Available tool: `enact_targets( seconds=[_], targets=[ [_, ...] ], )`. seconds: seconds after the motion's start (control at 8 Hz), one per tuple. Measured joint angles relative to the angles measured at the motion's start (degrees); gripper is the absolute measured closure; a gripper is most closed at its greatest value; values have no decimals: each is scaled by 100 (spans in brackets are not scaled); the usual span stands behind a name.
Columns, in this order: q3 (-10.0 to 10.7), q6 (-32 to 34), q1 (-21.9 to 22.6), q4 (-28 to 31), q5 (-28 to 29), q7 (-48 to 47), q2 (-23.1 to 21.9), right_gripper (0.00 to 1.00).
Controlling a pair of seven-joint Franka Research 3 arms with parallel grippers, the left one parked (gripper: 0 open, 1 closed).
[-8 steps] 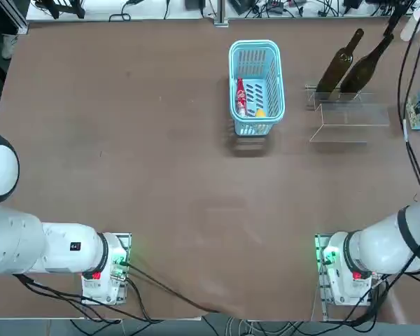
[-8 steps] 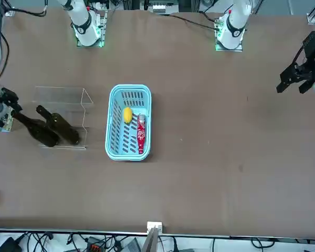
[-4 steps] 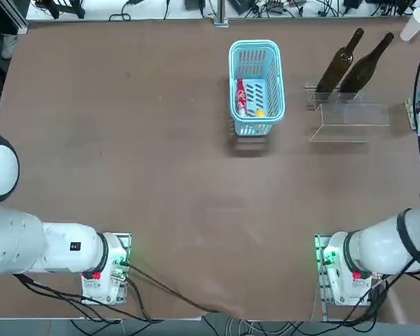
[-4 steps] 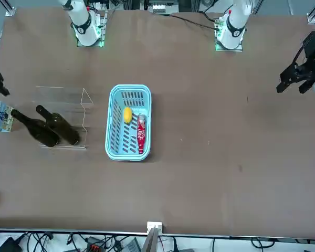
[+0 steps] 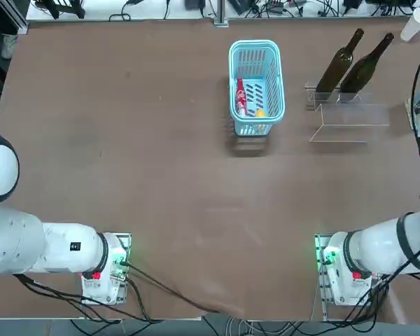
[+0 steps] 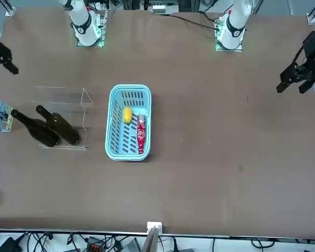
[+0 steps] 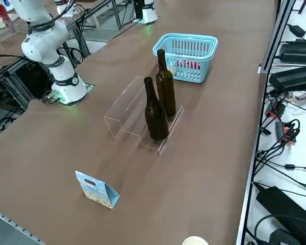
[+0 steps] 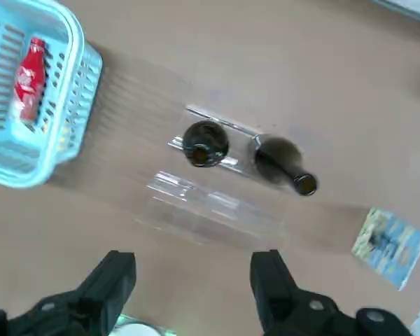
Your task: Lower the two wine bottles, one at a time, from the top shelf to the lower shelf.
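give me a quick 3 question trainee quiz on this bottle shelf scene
1. True or false: both wine bottles stand upright on the top shelf.
2. What lies in the blue basket? A) red bottle and a yellow item B) a wine bottle C) nothing
3. Is the right gripper open or shut, and does it hold anything?

Key
1. False; the top shelf is bare.
2. A
3. Open, holding nothing, up above the stand.
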State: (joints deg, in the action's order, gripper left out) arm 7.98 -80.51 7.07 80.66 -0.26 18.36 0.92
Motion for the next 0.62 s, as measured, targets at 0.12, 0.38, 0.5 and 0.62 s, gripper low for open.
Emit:
enact_targets(
  seconds=[0.12, 0.38, 0.5, 0.62],
  targets=[
    [-103, -21, 1, 138, 0, -438, -97, 0],
    [-191, -392, 1, 657, 0, -1111, -332, 0],
    [-209, -618, 1, 934, 0, -1341, -459, 0],
    [-209, -736, -1, 1097, 0, -1425, -552, 0]
  ],
)
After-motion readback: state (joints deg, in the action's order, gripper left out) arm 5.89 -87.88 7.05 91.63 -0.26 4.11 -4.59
